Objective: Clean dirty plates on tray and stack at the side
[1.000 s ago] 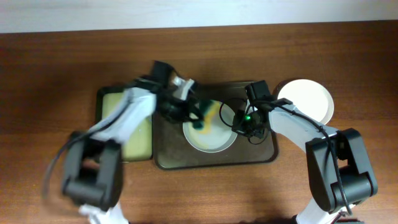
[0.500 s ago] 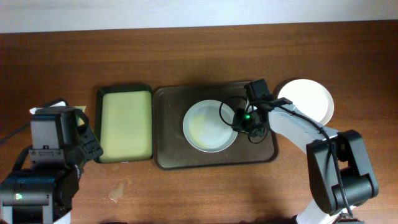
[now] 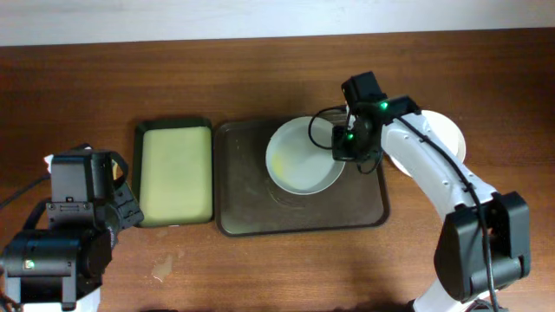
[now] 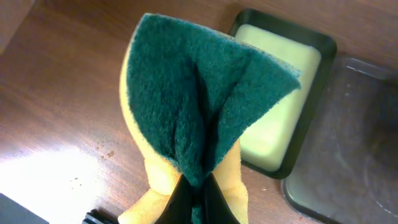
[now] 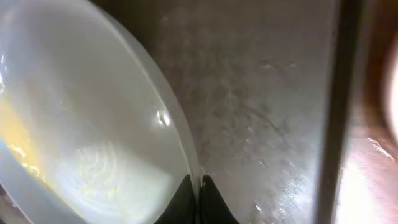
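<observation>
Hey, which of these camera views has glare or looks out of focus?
Overhead: evenly lit, sharp. Left wrist: the sponge fills the frame in focus; white glare patch on the table at lower left. Right wrist: the plate is so close it looks soft, with a small highlight near its rim; the tray shows mottled sheen.

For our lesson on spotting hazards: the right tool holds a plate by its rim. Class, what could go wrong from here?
1. The right tool pinches the plate only at its rim, so it could slip and drop onto the tray.
2. A yellow smear shows on it, and the sponge is far off in the left tool; stacked on the side plate now, it would go dirty.
</observation>
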